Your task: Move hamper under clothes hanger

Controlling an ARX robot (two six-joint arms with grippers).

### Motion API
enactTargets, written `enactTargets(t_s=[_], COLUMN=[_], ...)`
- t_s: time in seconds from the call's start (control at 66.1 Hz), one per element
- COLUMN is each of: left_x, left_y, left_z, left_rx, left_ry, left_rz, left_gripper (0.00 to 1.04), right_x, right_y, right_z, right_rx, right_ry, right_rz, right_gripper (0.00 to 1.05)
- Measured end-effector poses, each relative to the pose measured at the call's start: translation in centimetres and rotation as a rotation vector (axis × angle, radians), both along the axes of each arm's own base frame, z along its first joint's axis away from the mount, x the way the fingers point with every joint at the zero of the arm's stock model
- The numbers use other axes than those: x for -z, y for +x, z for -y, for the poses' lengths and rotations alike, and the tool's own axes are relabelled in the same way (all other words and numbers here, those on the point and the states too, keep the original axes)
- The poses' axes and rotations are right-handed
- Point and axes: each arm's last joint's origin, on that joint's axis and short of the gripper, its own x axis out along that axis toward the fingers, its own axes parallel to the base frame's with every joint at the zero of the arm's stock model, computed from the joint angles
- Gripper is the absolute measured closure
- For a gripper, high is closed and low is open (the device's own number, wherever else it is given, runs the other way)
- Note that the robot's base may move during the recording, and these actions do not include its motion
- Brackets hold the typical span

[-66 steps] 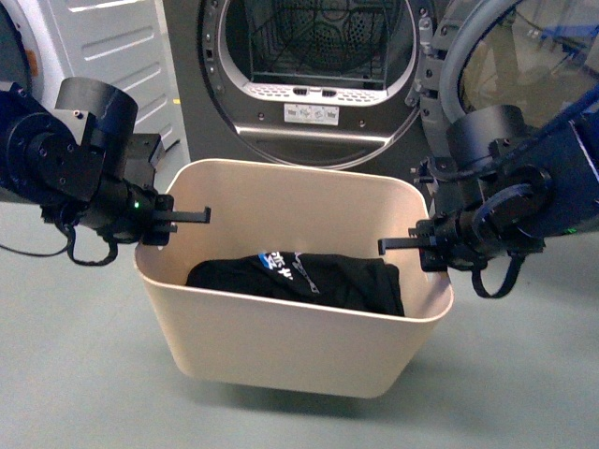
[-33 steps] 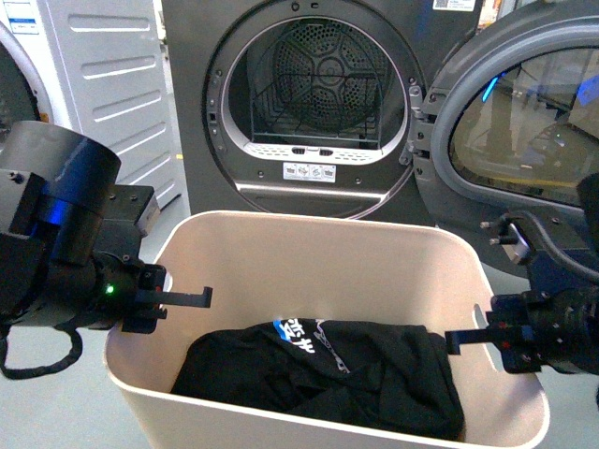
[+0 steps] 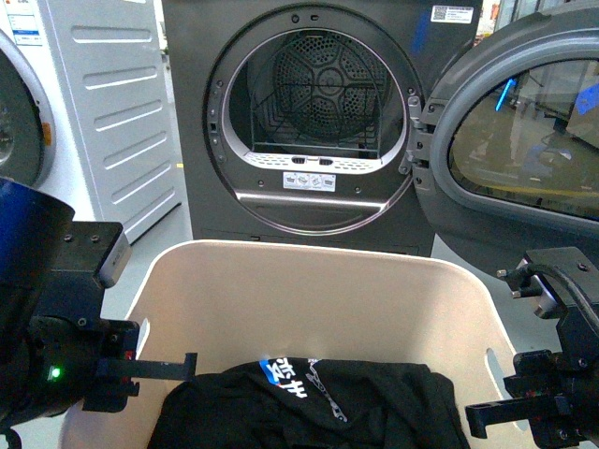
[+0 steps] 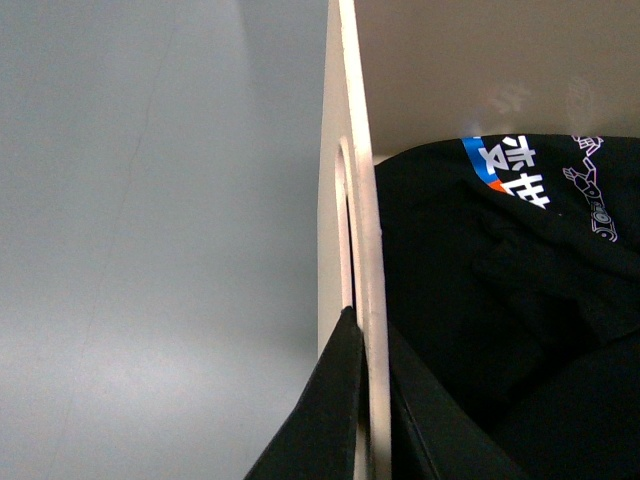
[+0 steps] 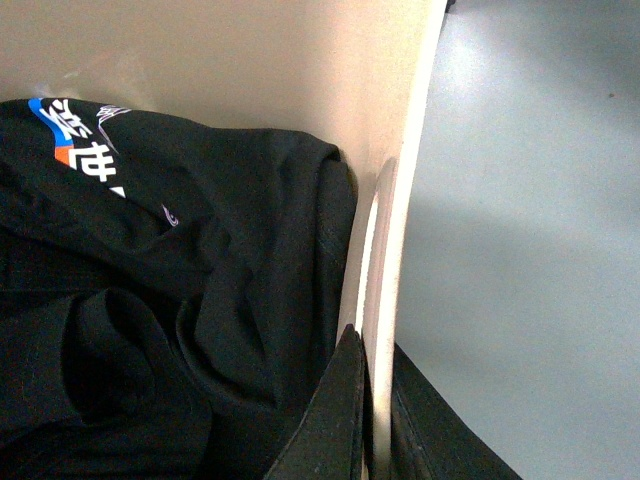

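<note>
Cream hamper (image 3: pixel 309 281) near the robot, in front of a dark grey dryer (image 3: pixel 318 198) with its door (image 3: pixel 524 140) open to the right, black garment (image 3: pixel 318 402) inside, left tool (image 4: pixel 366 335) clamped on the hamper's left wall, right tool (image 5: pixel 372 345) clamped on its right wall.

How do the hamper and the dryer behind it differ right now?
The hamper is cream; the dryer is dark grey. The hamper holds a black garment; the dryer's drum looks empty. The left gripper and right gripper pinch the hamper's side walls; nothing touches the dryer. Both stand open.
</note>
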Motion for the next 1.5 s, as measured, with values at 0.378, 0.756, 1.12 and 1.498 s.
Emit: enactTargets(t_s=[0.378, 0.756, 1.12, 1.498], left_x=[0.18, 0.23, 0.38, 0.39], left_y=[-0.45, -0.49, -0.61, -0.63], left_z=[0.73, 0.7, 0.83, 0.88], left_rx=[0.016, 0.013, 0.024, 0.02], left_ry=[-0.025, -0.022, -0.026, -0.022], left_rz=[0.011, 0.01, 0.004, 0.006], left_gripper=[1.01, 1.01, 1.01, 1.01], right_x=[0.66, 0.68, 0.73, 0.77], right_y=[-0.49, -0.53, -0.55, -0.56], right_z=[0.13, 0.03, -0.02, -0.03], right_rx=[0.006, 0.002, 0.008, 0.003], right_ry=[-0.017, -0.017, -0.024, -0.021], right_rz=[-0.007, -0.008, -0.007, -0.009], right_gripper=[1.02, 1.02, 1.02, 1.02])
